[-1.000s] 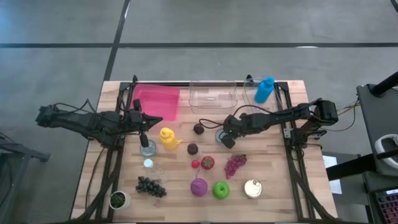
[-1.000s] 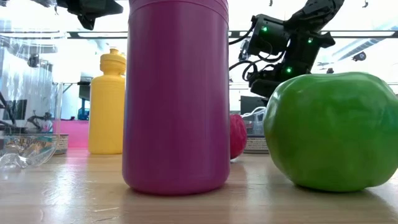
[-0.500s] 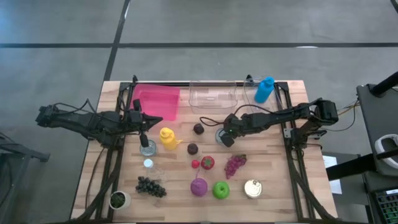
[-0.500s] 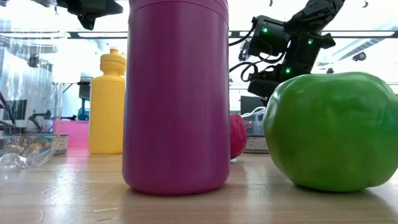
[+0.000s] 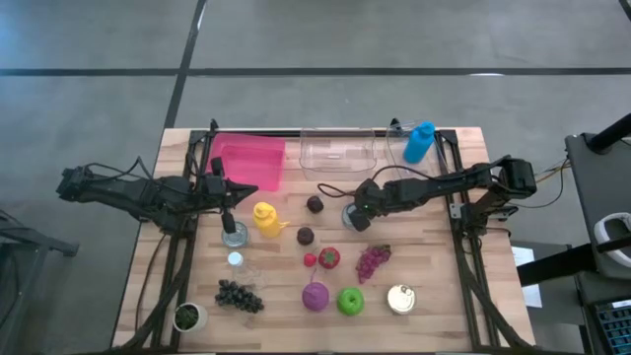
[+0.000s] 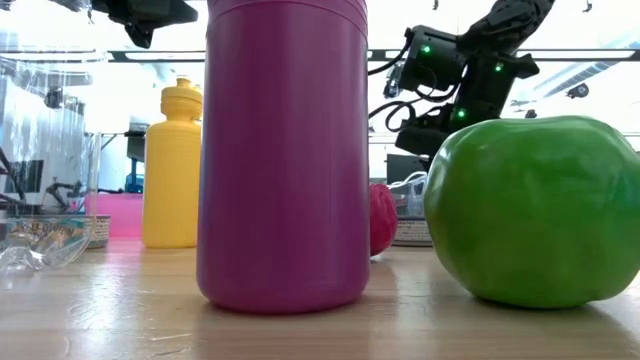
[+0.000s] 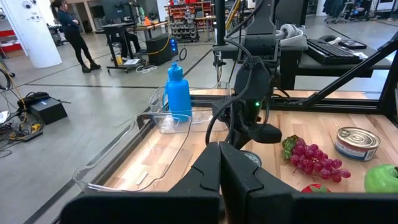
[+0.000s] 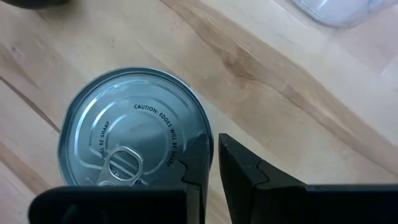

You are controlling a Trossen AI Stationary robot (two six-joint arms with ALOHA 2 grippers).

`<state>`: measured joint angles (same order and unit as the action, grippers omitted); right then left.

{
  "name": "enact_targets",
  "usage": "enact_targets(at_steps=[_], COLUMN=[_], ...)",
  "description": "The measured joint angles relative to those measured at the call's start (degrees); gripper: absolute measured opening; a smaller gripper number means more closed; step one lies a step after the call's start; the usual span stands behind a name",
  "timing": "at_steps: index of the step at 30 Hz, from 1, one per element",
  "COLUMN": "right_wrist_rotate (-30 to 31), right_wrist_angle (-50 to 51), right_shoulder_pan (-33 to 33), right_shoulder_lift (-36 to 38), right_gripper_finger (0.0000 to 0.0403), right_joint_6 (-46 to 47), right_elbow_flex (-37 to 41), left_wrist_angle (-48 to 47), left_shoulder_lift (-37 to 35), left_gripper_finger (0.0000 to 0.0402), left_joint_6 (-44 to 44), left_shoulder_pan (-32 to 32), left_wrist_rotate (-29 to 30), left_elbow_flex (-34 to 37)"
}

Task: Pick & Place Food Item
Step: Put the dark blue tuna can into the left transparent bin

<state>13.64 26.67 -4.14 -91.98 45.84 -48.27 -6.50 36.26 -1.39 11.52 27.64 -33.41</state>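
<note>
A silver tin can [image 8: 134, 146] with a pull tab stands on the wooden table [image 5: 424, 247] near its middle, also seen from above as the can [image 5: 347, 210]. My right gripper [image 8: 215, 149] comes down on the can's right edge, shut on its rim. My left gripper [image 5: 230, 204] hangs shut and empty above the table's left part, over a small glass jar [image 5: 235, 235]; in the left wrist view the shut left gripper [image 7: 221, 163] points toward the right arm. My right gripper pinches the tin can's rim [image 8: 209, 127] on one side. One finger [image 8: 194, 163] lies over the lid's edge, the other finger [image 8: 249, 171] outside the wall. The fingers slant steeply down from the table's right. The can stands upright on the table.
Pink bin [image 5: 252, 161], clear bin [image 5: 340, 153] and blue bottle [image 5: 419, 142] line the far edge. Nearer lie a yellow bottle [image 5: 264, 218], dark fruits [image 5: 315, 204], red grapes [image 5: 373, 260], purple bottle [image 5: 315, 295], green apple [image 5: 350, 301], another tin [image 5: 400, 299] and dark grapes [image 5: 239, 295].
My right gripper has rolled a little about its own axis while staying over the tin can. The can stands where it was.
</note>
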Motion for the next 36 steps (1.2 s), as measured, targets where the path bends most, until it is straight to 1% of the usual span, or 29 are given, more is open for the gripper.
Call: enact_targets(at_steps=[3, 12, 17, 23, 29, 31, 36], right_wrist_rotate=[-1.27, -1.31, -2.04, -2.99, -2.77, -2.77, -4.64], right_wrist_angle=[0.03, -0.17, 0.11, 0.05, -0.31, -0.34, -0.34], right_shoulder_pan=[0.19, 0.44, 0.47, 0.55, 0.52, 0.53, 0.52], right_shoulder_lift=[0.00, 0.51, 0.50, 0.35, 0.39, 0.42, 0.48], right_gripper_finger=[0.0031, 0.0031, 0.0031, 0.0031, 0.0031, 0.0031, 0.0031], right_joint_6=[0.50, -0.81, 3.46, 12.02, 15.92, 15.83, 16.54], right_elbow_flex=[0.00, 0.07, -0.64, -2.10, -3.26, -3.37, -3.34], left_wrist_angle=[0.00, 0.00, 0.00, 0.01, 0.00, 0.00, 0.02], left_shoulder_lift=[-0.01, 0.01, 0.00, 0.00, 0.01, 0.01, 0.01], left_gripper_finger=[0.0001, 0.0001, 0.0001, 0.0001, 0.0001, 0.0001, 0.0001], left_joint_6=[0.00, 0.15, 0.15, 0.37, 0.37, 0.38, 0.39], left_shoulder_pan=[-0.01, -0.01, 0.01, 0.00, -0.01, 0.00, 0.01], left_wrist_rotate=[0.00, -0.02, -0.02, -0.02, -0.02, -0.02, -0.02], left_elbow_flex=[0.00, 0.00, 0.00, 0.00, 0.00, 0.00, 0.00])
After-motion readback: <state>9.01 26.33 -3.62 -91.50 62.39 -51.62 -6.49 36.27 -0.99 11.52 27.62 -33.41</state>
